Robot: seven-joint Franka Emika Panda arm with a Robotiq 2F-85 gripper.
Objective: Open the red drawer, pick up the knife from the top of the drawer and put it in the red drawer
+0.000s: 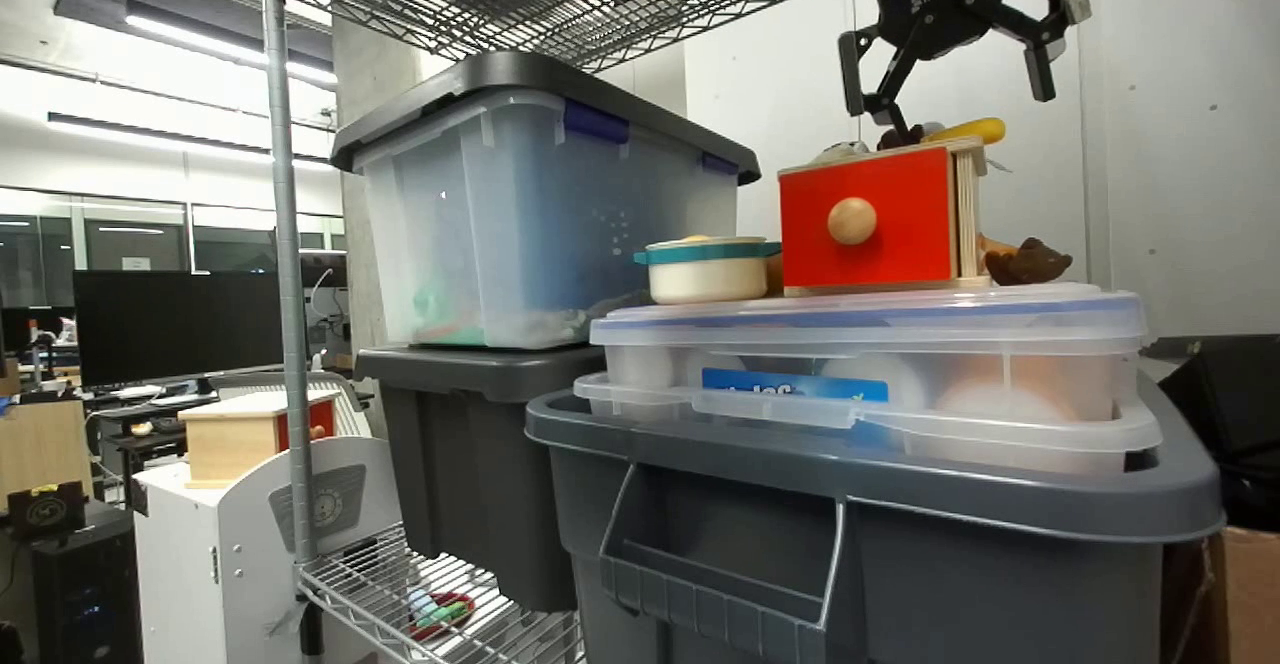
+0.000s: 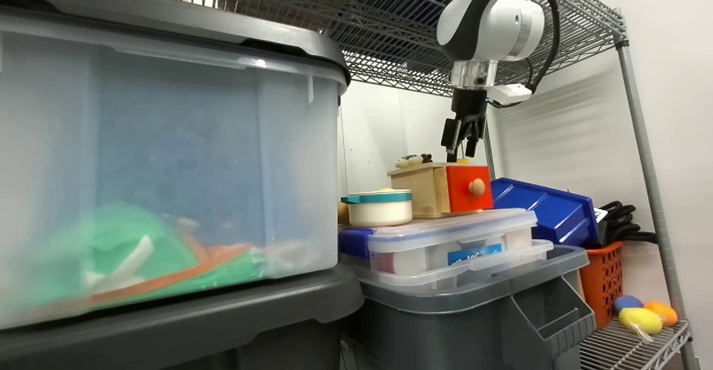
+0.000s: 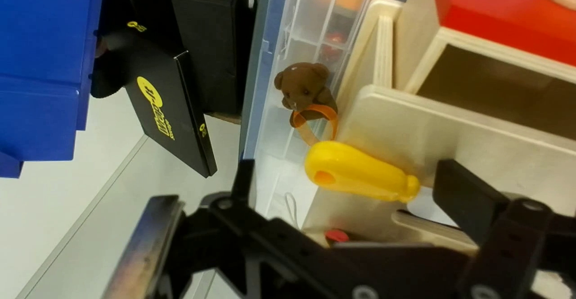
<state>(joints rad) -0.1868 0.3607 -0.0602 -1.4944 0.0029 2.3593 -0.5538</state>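
Atop the wooden box, right of the pot, the knife is noted; the red drawer is found partly open; above, the gripper is positioned with jaws wide apart.

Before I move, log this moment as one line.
Robotiq gripper: open, nothing held | red drawer: open | yellow-handled knife: on wooden box, partly past its edge | knife into drawer: not yet done
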